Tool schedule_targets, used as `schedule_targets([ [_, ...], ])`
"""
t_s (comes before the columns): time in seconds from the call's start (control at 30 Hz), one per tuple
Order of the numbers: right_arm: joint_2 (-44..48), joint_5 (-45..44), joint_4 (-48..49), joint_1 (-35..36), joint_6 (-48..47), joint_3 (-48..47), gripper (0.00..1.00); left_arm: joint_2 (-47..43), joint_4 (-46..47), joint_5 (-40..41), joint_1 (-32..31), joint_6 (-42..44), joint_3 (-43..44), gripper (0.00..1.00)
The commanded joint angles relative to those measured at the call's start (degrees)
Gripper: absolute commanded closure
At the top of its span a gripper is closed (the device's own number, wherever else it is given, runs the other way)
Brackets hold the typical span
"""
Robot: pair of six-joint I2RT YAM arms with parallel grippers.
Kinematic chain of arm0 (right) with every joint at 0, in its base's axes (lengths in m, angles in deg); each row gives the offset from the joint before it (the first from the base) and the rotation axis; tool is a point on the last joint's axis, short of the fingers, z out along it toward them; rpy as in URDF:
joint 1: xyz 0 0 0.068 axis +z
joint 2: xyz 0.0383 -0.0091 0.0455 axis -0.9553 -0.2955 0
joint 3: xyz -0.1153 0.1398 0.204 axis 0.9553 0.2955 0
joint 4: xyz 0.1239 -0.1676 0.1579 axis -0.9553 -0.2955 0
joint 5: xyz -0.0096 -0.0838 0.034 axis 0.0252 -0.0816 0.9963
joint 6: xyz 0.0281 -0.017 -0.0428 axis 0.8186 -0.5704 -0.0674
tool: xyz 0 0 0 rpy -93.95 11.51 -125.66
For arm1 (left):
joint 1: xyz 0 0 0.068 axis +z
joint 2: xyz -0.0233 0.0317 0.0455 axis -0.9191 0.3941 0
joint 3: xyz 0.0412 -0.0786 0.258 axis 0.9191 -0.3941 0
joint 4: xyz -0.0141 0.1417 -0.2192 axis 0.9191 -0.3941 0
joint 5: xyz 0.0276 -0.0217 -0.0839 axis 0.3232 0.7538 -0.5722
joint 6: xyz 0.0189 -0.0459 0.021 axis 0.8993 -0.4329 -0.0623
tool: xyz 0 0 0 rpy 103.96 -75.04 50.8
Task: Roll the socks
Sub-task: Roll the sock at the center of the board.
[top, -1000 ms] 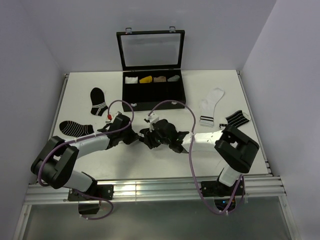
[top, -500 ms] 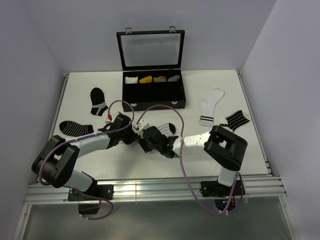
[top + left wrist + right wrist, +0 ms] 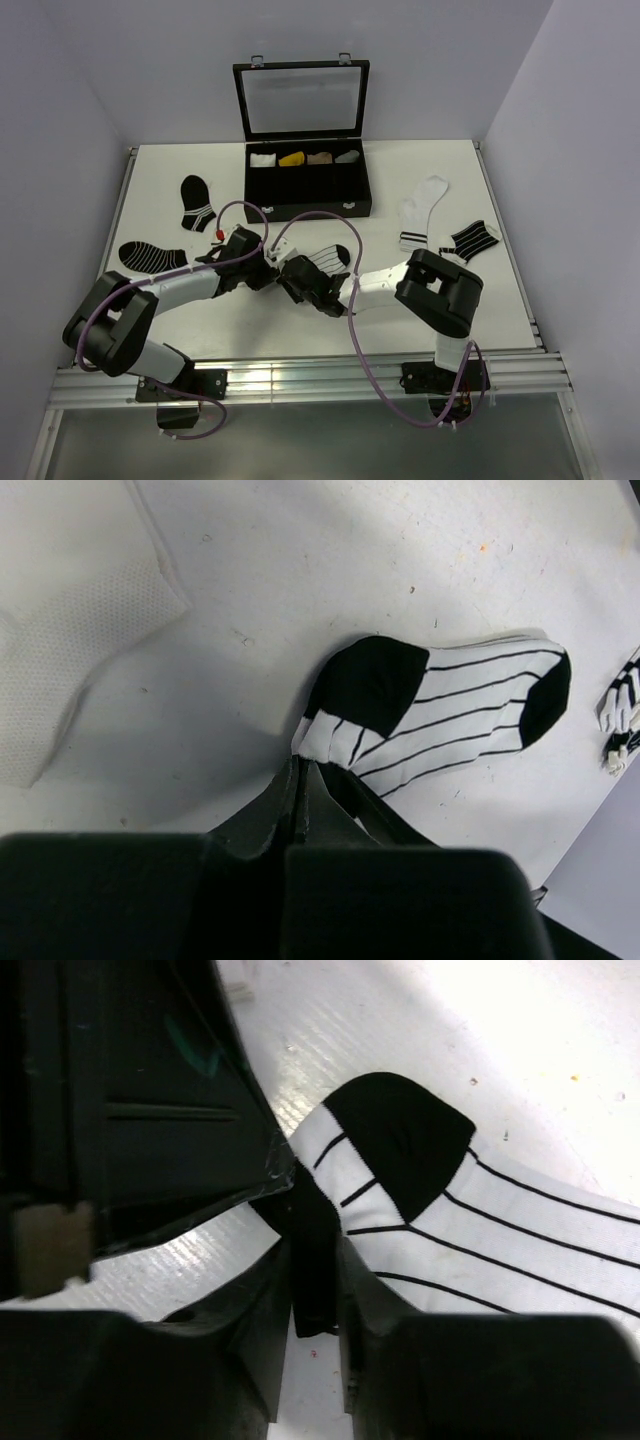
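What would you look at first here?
In the middle, the black left gripper and right gripper come together, both pinching one end of a white lined sock with a black toe. Behind them, an open black case holds small rolled bundles in its back row.

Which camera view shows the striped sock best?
The left wrist view: the striped sock lies there nearly whole, heel to toe. The right wrist view shows only its heel end; the top view shows it small and partly hidden.
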State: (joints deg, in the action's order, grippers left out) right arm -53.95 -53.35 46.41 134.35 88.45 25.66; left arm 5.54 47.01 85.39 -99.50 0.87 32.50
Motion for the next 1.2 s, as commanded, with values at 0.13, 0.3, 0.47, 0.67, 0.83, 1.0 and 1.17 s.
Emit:
schedule_targets([
  [0.13, -0.9, -1.1, -1.2, 0.2, 2.7, -0.3, 0.92, -3.8, -0.4, -1.9, -0.2, -2.2, 1.7, 1.0],
  [0.3, 1.2, 4.6, -0.3, -1.0, 4.8, 1.4, 1.0, -6.6, -1.1, -0.2, -0.1, -2.1, 2.3, 0.87],
  [0.47, 3.5, 15.8, 1.5, -5.5, 8.2, 3.8, 1.0, -8.9, -1.6, 0.0, 0.0, -1.4, 1.9, 0.68],
  [0.67, 4.2, 30.3, 4.1, -12.7, 13.1, 5.4, 1.0, -12.6, 1.6, 2.8, -0.1, -1.7, -2.7, 0.53],
  [0.83, 3.2, 41.4, 6.1, -17.2, 17.3, 5.7, 1.0, -13.3, 6.0, 1.2, -0.1, -1.0, -6.8, 0.46],
  [1.0, 0.6, 47.6, 6.1, -20.1, 19.6, 4.1, 1.0, -10.8, 11.8, -1.0, -0.1, -1.2, -9.2, 0.48],
  [1.17, -2.2, 51.5, 5.7, -22.3, 22.4, 2.4, 1.0, -8.3, 15.9, -2.3, -0.5, -0.5, -10.0, 0.61],
])
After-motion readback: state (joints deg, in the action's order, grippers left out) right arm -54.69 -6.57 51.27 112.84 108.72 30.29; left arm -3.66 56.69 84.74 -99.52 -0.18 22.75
